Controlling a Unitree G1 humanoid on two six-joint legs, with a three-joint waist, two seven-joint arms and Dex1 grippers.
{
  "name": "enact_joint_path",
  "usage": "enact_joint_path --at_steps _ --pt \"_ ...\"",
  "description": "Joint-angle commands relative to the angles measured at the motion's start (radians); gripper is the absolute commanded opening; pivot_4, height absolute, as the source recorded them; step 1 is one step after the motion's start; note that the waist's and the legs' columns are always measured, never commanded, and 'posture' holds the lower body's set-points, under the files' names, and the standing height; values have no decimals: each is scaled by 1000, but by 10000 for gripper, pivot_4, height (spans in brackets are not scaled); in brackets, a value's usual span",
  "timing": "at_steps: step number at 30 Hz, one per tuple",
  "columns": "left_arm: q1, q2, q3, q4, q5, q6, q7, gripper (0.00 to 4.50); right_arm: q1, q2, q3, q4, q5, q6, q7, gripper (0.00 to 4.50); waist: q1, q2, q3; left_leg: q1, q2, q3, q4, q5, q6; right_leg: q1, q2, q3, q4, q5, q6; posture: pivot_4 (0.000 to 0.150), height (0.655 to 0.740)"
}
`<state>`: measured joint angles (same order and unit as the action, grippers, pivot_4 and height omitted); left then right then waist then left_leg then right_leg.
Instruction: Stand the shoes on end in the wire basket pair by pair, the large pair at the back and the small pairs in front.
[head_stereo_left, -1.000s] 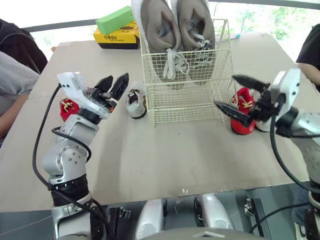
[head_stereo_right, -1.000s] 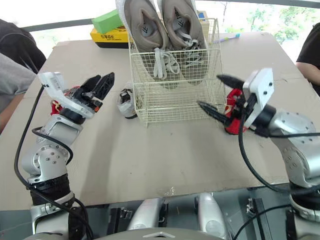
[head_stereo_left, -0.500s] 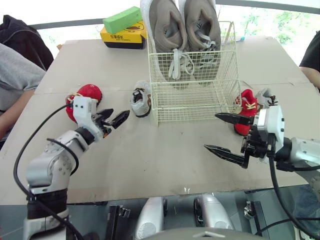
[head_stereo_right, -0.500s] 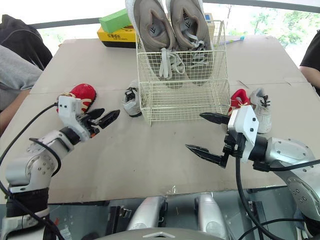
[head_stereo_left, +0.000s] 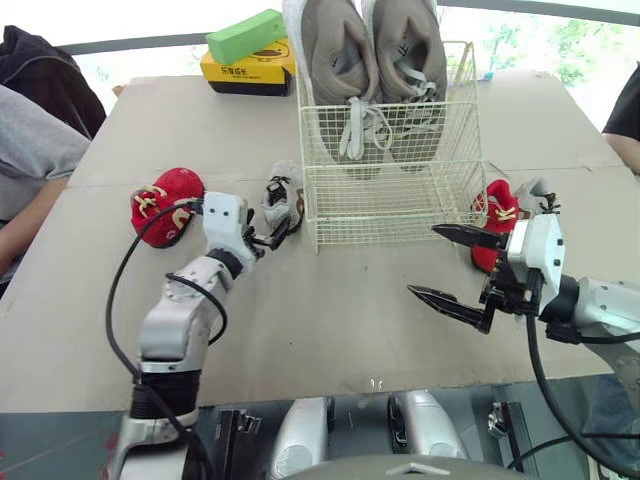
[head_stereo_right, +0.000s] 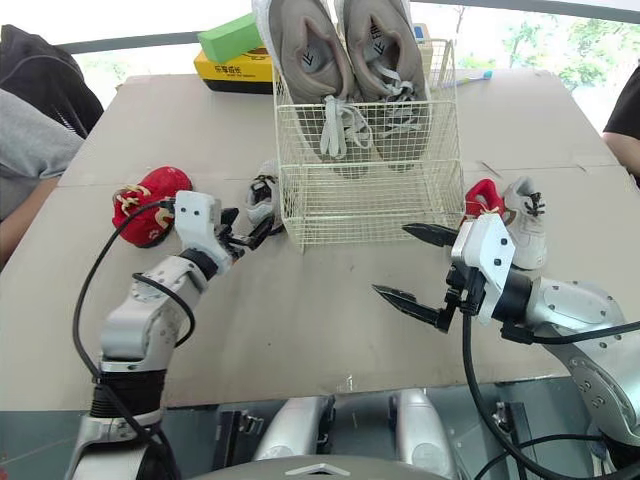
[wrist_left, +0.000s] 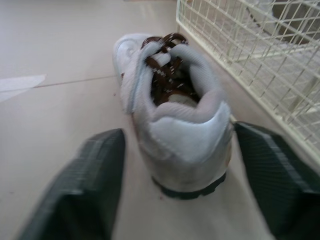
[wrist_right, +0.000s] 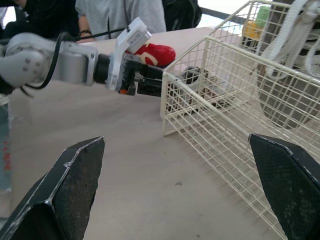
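Your left gripper (head_stereo_left: 272, 236) at the wire basket's (head_stereo_left: 390, 190) left front corner, fingers (wrist_left: 85, 185) spread astride the small white shoe's (wrist_left: 175, 125) heel, unclamped, your right gripper (head_stereo_left: 425, 260) before the basket's right side, gaping wide, empty.
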<state>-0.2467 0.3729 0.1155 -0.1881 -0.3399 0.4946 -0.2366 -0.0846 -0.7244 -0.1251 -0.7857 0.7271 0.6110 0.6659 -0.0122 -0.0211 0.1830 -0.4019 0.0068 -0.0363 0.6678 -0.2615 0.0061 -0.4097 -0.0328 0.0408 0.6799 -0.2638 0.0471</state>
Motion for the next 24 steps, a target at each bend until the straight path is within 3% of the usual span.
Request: enact_joint_path --at_steps 1,3,4,6,10,16,19,24 --pt "24 -28 -6 -31 26 -58 3 18878 1 -9 -12 -41 5 -13 -3 45000 0 0 0 0 0 0 0 0 0 0 0 0 0 0 0 1500 7400" --pt "31 -36 5 -26 35 -81 5 11649 -8 -11 -15 -36 7 -7 -9 45000 1 0 0 0 0 0 0 0 0 0 0 0 0 0 0 1500 7400" --pt "36 -34 17 -25 39 -101 0 4796 -18 -9 -14 -29 2 -5 -18 45000 1 0 0 0 0 0 0 0 0 0 0 0 0 0 0 1500 7400" --pt "51 -13 46 -43 47 -152 -21 991 -55 3 -2 -17 -33 -9 -55 45000 -1 0 0 0 0 0 0 0 0 0 0 0 0 0 0 1500 7400" --pt "46 77 182 -131 20 -266 -77 811 -200 14 2 23 16 45 -97 45000 -10 -2 1 0 0 -1 0 0 0 0 1 -1 0 0 0 1500 7400" --pt "55 304 253 -204 -43 -566 -439 811 -584 -40 -8 156 179 225 -85 45000 6 -1 1 0 2 1 0 0 0 -1 1 -1 -2 1 -2 1500 7400" --pt "-5 424 224 -152 -114 -731 -721 811 -813 -95 64 284 162 283 16 45000 9 2 2 -1 0 2 1 -1 2 0 -2 -2 -2 1 -2 1500 7400" --pt "-208 466 80 38 -87 -924 -964 811 -1041 -129 220 434 64 316 155 45000 6 2 2 -6 0 2 2 -1 3 -4 -1 -5 -3 1 -2 1500 7400"
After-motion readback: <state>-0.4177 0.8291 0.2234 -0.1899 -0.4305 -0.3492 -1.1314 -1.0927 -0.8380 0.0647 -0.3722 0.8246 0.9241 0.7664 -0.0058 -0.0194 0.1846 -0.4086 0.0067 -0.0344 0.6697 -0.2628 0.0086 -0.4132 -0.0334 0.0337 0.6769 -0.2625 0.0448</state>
